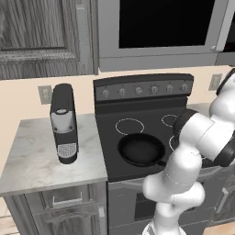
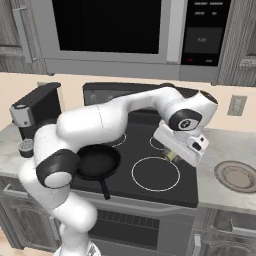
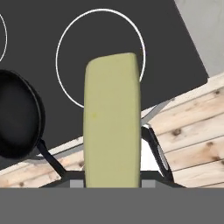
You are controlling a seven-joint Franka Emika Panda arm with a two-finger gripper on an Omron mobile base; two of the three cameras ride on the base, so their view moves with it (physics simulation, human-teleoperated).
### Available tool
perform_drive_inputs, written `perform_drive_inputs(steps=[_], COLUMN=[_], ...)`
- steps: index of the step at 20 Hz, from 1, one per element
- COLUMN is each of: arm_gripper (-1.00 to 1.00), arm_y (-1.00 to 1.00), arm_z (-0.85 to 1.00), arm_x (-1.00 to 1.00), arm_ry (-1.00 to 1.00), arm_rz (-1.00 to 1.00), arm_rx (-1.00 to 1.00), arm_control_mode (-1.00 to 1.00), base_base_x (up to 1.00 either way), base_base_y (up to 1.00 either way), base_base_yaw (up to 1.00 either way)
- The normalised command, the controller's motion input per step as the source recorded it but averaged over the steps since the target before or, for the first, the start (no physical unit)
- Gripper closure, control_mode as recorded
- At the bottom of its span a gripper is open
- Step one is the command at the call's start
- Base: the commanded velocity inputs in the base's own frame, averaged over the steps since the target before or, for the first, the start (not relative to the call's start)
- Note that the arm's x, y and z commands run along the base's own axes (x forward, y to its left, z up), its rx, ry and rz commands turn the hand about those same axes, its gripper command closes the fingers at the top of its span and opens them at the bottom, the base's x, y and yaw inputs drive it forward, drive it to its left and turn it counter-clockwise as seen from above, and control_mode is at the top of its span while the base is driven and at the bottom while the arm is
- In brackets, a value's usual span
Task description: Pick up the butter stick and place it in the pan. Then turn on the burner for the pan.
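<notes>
- You are holding the butter stick (image 3: 112, 122) in the gripper (image 3: 113, 183); the pale yellow bar is sticking straight out from between the fingers, which are clamping it at its near end.
- In the right base view you are seeing just a sliver of the butter stick (image 2: 172, 156) peeking out under the gripper (image 2: 174, 154), which is hanging above the stovetop (image 2: 150, 187), over the front right burner ring (image 2: 155, 174).
- The pan (image 2: 97, 161) is sitting off to the gripper's left on the front left burner, its handle pointing toward the stove's front edge; the hand view is catching the pan (image 3: 17, 116) at its left edge, apart from the butter.
- The stove knobs (image 1: 138, 90) are lining the back panel, beyond the gripper.
- A coffee machine (image 1: 63, 123) is standing on the tabletop (image 1: 32, 156), farther left past the pan.
- A round plate is lying on the tabletop to the gripper's right.
</notes>
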Motion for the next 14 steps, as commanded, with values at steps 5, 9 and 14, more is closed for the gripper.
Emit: perform_drive_inputs(steps=[5, 9, 14], arm_gripper=[1.00, 1.00, 1.00], arm_y=[0.60, 0.63, 0.65], arm_z=[0.36, 0.28, 0.17], arm_x=[-0.08, -0.08, -0.11], arm_ry=[0.00, 0.00, 0.00], arm_rz=[0.07, 0.05, 0.07], arm_rx=[-0.09, -0.07, -0.06], arm_control_mode=[-1.00, -1.00, -1.00], base_base_x=[0.00, 0.00, 0.00], base_base_y=[0.00, 0.00, 0.00], base_base_yaw=[0.00, 0.00, 0.00])
